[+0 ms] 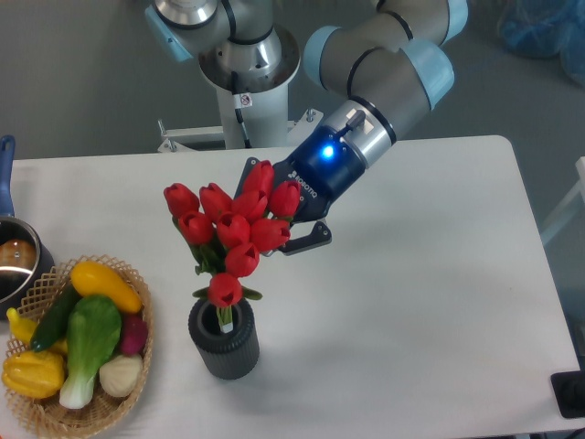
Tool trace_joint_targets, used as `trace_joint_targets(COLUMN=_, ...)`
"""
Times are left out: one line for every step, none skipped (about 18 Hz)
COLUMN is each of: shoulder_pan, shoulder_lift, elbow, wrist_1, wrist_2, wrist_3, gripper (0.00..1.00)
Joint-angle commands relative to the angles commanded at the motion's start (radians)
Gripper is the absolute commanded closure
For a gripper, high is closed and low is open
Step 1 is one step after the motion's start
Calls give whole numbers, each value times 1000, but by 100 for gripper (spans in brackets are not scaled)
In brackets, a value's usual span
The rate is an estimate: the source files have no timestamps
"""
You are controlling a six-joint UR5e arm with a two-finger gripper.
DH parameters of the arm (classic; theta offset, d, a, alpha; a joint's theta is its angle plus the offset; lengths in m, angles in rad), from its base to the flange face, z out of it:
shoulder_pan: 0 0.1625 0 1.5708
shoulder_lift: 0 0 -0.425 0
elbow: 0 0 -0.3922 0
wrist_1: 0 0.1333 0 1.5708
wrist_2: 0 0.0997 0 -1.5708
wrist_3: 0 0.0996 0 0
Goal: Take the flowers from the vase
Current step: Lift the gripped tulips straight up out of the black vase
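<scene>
Table [439,302]: white, it carries everything here and reaches from the left edge to the right side of the view.
My arm [384,55]: grey links with light blue caps, it comes down from the top and leans toward the left, a blue light shines on the wrist.
Basket [137,366]: woven wicker, at the lower left of the table. Inside it lie vegetables [82,338]: yellow ones, a green one, a dark green one, a whitish one and a dark red one.
Pot [14,265]: metal, at the left edge, just beside the basket, only part of it is in view; its blue handle points up. What is inside it I cannot tell.
Flowers [233,229]: red tulip buds with green leaves, raised above the vase. Most buds are well above the rim; the lowest bud hangs just over the opening, and the pale end of the stems is at the mouth of the vase.
Vase [224,340]: short, dark grey, ribbed, upright on the table, just right of the basket but not touching it.
My gripper [279,224]: dark fingers closed around the upper right part of the bunch, one finger is seen behind the top buds and one under the right buds. The flowers are gripped between them, the bunch extends down and to the left from my fingers toward the vase.
</scene>
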Motion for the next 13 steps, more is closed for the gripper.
trace_joint_targets(shoulder_pan=3, shoulder_lift=5, elbow=0, wrist_1=0, wrist_2=0, wrist_3=-9, gripper=66)
trace_joint_targets(shoulder_pan=6, shoulder_lift=11, elbow=-2, wrist_1=-2, wrist_2=0, wrist_3=-11, gripper=66)
trace_joint_targets(shoulder_pan=8, shoulder_lift=20, elbow=-3, wrist_1=-3, wrist_2=0, wrist_3=-15, gripper=66)
trace_joint_targets(shoulder_pan=11, shoulder_lift=29, elbow=-3, wrist_1=-3, wrist_2=0, wrist_3=-26, gripper=66)
trace_joint_targets(shoulder_pan=12, shoulder_lift=35, elbow=-5, wrist_1=-3, wrist_2=0, wrist_3=-35, gripper=66)
trace_joint_targets(shoulder_pan=14, shoulder_lift=41, elbow=-6, wrist_1=-3, wrist_2=-2, wrist_3=-40, gripper=66)
trace_joint_targets(shoulder_pan=11, shoulder_lift=46, elbow=-8, wrist_1=-3, wrist_2=-2, wrist_3=-43, gripper=66)
trace_joint_targets(shoulder_pan=9, shoulder_lift=58, elbow=-12, wrist_1=-3, wrist_2=-2, wrist_3=-51, gripper=66)
trace_joint_targets(shoulder_pan=8, shoulder_lift=61, elbow=-14, wrist_1=-3, wrist_2=-2, wrist_3=-58, gripper=66)
trace_joint_targets(shoulder_pan=8, shoulder_lift=66, elbow=-17, wrist_1=-3, wrist_2=-2, wrist_3=-66, gripper=66)
trace_joint_targets(shoulder_pan=9, shoulder_lift=74, elbow=-17, wrist_1=-5, wrist_2=-5, wrist_3=-74, gripper=67)
trace_joint_targets(shoulder_pan=9, shoulder_lift=84, elbow=-17, wrist_1=-3, wrist_2=-5, wrist_3=-92, gripper=67)
trace_joint_targets(shoulder_pan=8, shoulder_lift=101, elbow=-15, wrist_1=-3, wrist_2=-6, wrist_3=-118, gripper=67)
